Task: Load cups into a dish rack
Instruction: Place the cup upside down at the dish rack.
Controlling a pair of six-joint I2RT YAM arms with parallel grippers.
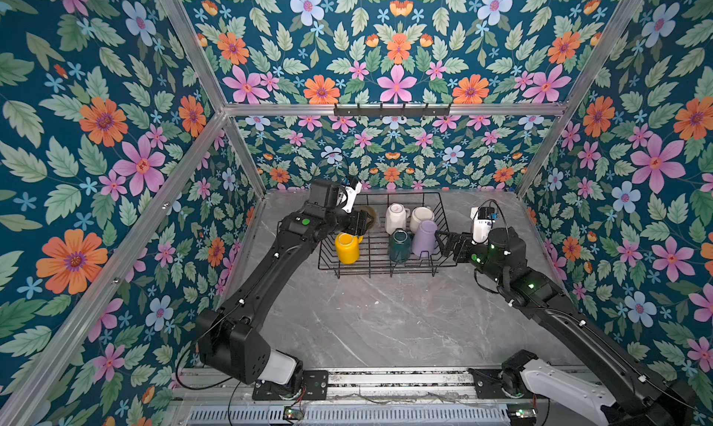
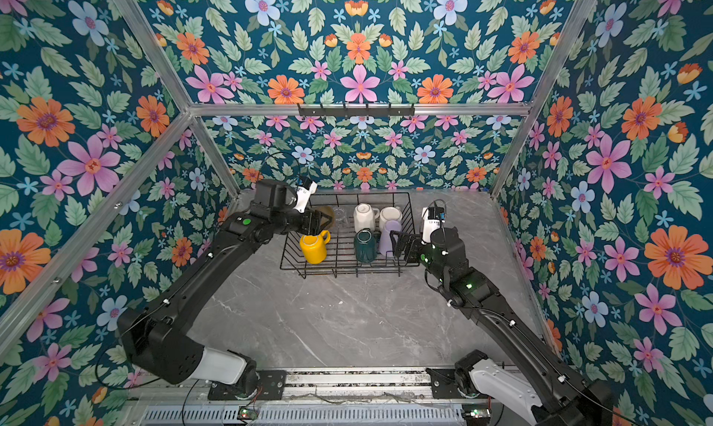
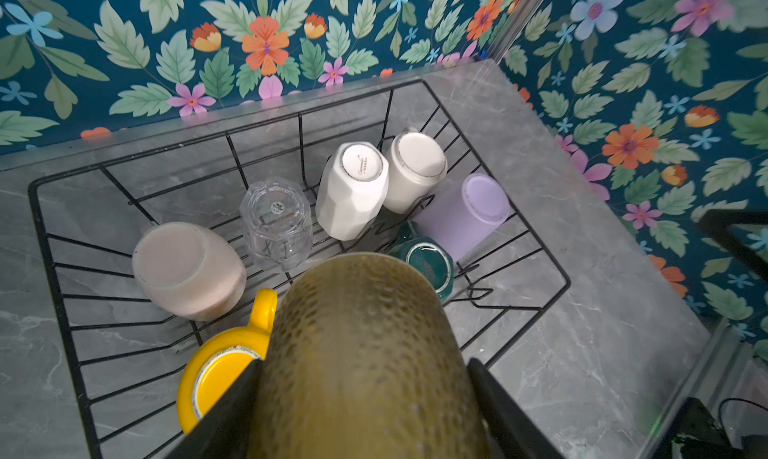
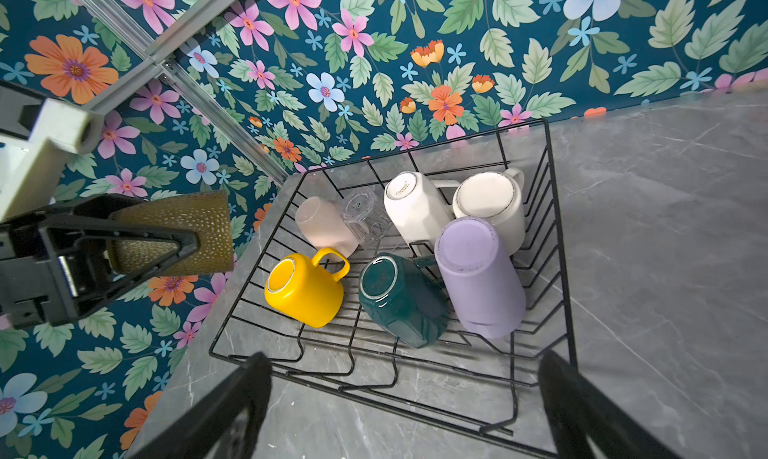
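The black wire dish rack (image 1: pixel 401 193) stands at the back of the table. Upside down in it are a yellow mug (image 1: pixel 347 248), a dark green mug (image 1: pixel 399 244), a lilac tumbler (image 1: pixel 424 237), two white mugs (image 1: pixel 396 217) (image 1: pixel 421 216), a clear glass (image 3: pixel 276 224) and a pale pink cup (image 3: pixel 187 270). My left gripper (image 1: pixel 360 223) is shut on the olive-brown tumbler (image 3: pixel 365 332), held above the rack's left part, over the yellow mug (image 3: pixel 220 369). My right gripper (image 4: pixel 405 365) hangs open and empty at the rack's right side, next to the lilac tumbler (image 4: pixel 478 274).
Floral walls and aluminium posts (image 1: pixel 247 161) close in tight behind and beside the rack. A black hook rail (image 1: pixel 391 109) hangs on the back wall above it. The grey marble tabletop (image 1: pixel 386 327) stretches in front between the two arm bases.
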